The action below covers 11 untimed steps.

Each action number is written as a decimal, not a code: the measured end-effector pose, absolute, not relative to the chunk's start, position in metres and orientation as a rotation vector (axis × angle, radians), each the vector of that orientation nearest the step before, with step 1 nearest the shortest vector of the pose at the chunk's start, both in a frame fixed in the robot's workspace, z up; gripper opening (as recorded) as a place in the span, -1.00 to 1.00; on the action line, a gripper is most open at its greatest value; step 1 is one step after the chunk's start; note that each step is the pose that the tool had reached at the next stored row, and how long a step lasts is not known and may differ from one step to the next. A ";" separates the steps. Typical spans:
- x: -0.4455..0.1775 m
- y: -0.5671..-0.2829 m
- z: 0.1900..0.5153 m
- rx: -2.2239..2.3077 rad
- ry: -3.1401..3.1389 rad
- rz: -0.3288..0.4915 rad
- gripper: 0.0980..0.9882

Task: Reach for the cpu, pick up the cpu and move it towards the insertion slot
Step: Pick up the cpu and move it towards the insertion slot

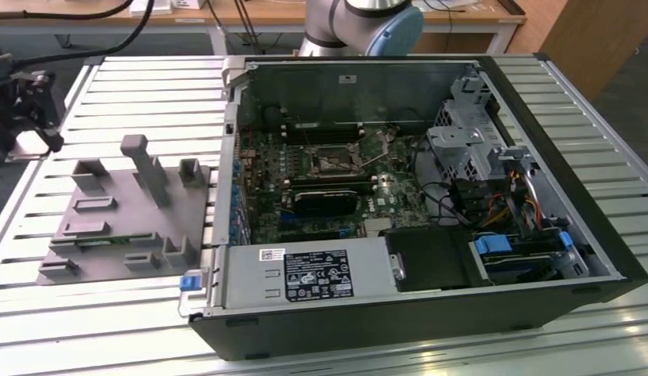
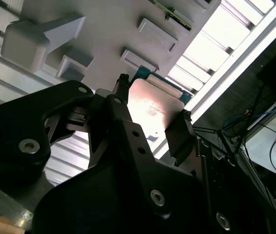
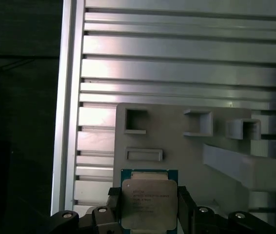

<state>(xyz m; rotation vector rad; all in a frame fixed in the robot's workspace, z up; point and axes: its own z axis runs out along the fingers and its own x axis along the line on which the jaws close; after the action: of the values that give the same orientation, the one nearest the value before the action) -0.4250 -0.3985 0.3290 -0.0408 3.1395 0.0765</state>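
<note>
**cpu**: small flat square chip. Silvery metal lid with rounded corners and faint print; green board rim visible along the edges. Clamped on two opposite edges between the dark fingers of the end effector, lid face up and level in the first wrist view. Seen in the second wrist view as a pale, glossy plate, poised over the edge of a grey plastic fixture.

**insertion slot**: small square dark socket in a shiny metal frame. Set flat on the green motherboard inside the open computer case. Thin wire lever angled beside it, on the exterior view's right. Well apart from the cpu.
</note>
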 end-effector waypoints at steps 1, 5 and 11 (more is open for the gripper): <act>-0.425 -0.398 0.333 -0.041 3.139 0.077 0.00; -0.425 -0.398 0.347 -0.040 3.139 0.077 0.00; -0.425 -0.397 0.369 -0.038 3.139 0.077 0.00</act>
<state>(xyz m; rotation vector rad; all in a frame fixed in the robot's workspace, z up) -0.4250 -0.3975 0.3687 -0.0380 3.1393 0.0765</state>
